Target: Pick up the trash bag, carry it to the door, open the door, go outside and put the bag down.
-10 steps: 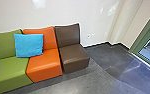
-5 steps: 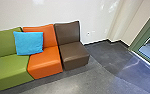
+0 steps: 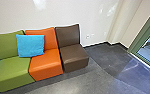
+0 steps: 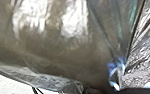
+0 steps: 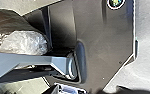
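Seen from on high and from both wrists.
From the head, forward and down onto seats (image 3: 44, 66), well back; from the left wrist, close against the trash bag (image 4: 53, 42); from the right, down over the dark plate (image 5: 106, 37), sharing that bag.

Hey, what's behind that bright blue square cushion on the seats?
Behind the bright blue square cushion, parts of a green seat back and an orange seat back show; whatever it directly covers can't be seen.

Dark plate (image 5: 98, 37), blue-grey bar (image 5: 36, 59)
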Tool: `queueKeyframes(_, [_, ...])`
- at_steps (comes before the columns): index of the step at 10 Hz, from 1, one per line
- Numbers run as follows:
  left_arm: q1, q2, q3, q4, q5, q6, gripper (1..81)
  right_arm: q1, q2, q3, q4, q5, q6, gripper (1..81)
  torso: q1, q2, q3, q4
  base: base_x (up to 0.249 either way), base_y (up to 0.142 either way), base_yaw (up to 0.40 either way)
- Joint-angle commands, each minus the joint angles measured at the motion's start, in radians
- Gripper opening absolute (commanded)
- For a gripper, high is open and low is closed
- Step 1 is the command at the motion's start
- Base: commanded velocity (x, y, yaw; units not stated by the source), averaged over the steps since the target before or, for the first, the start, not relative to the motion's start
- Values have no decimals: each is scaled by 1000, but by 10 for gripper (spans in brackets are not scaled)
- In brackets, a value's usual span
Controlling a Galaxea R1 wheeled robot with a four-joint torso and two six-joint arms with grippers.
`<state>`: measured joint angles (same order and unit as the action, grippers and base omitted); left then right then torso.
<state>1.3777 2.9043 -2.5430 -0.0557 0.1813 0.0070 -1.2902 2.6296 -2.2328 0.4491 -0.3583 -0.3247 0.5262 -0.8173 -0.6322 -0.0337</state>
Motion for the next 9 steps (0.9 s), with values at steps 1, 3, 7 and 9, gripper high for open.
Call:
queueKeyframes(1, [11, 1, 4, 11, 95, 8, 10, -19, 39, -77, 6, -79, -25, 811, -63, 99, 97, 0, 0, 0, 0])
queueKeyframes(3, [25, 7, 4, 20, 96, 8, 10, -41, 74, -122, 6, -70, -39, 811, -109, 168, 168, 0, 0, 0, 0])
queueKeyframes(7, [45, 11, 0, 17, 58, 5, 10, -80, 153, -220, 5, -16, -62, 811, -197, 299, 197, 0, 0, 0, 0])
queueKeyframes(9, [45, 37, -51, 13, 53, 5, 10, -102, 192, -264, 5, 25, -76, 811, -235, 357, 212, 0, 0, 0, 0])
